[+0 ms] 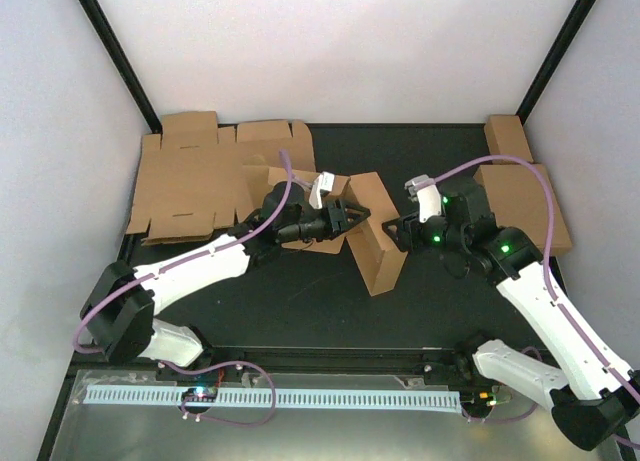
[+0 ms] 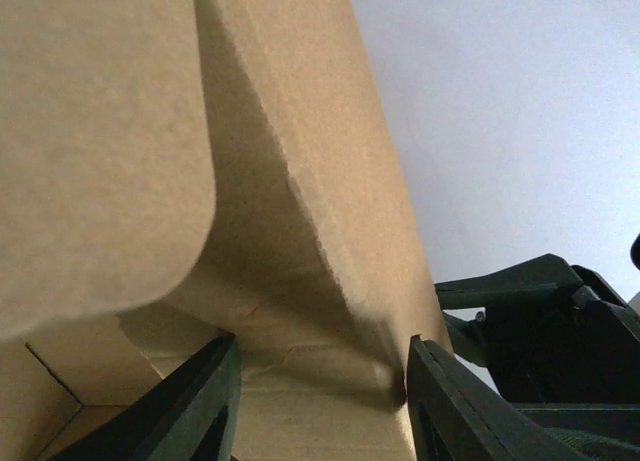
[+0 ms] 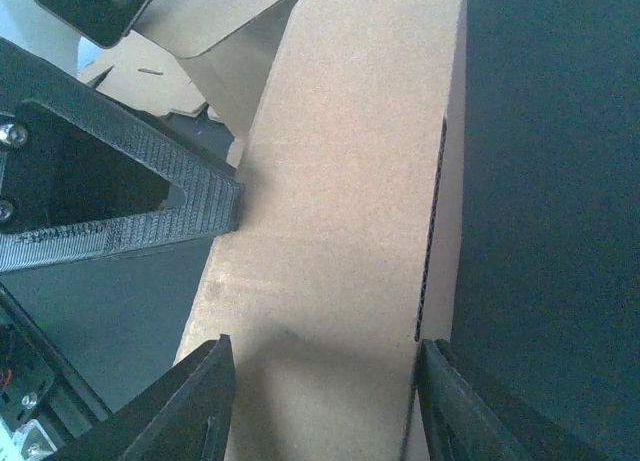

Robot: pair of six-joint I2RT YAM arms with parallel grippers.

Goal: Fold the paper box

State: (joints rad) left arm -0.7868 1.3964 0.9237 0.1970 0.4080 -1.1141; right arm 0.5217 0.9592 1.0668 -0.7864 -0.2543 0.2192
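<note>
so the paper box [image 1: 375, 243] sits around the middle of the table [image 1: 300, 296], well apart from every edge, half folded. we read the setup as a two-sided squeeze: the left gripper [image 1: 352, 218] comes at it from the left-edge side and the right gripper [image 1: 397, 231] from the right-edge side, nearly nose to nose with cardboard between them. our guess is one arm braces a wall while the other works a panel along its crease, since loose card would just skid otherwise. jaws: both pairs stand apart with cardboard across the gap, the left at a creased raised wall, the right at a long flat panel, but we can't tell if either is really pinching or only straddling. the box's long axis runs far edge to near edge, near end drifting toward the right edge, a flap standing up at the far end. spare flat sheets [image 1: 190, 176] lie at the far left corner.
</note>
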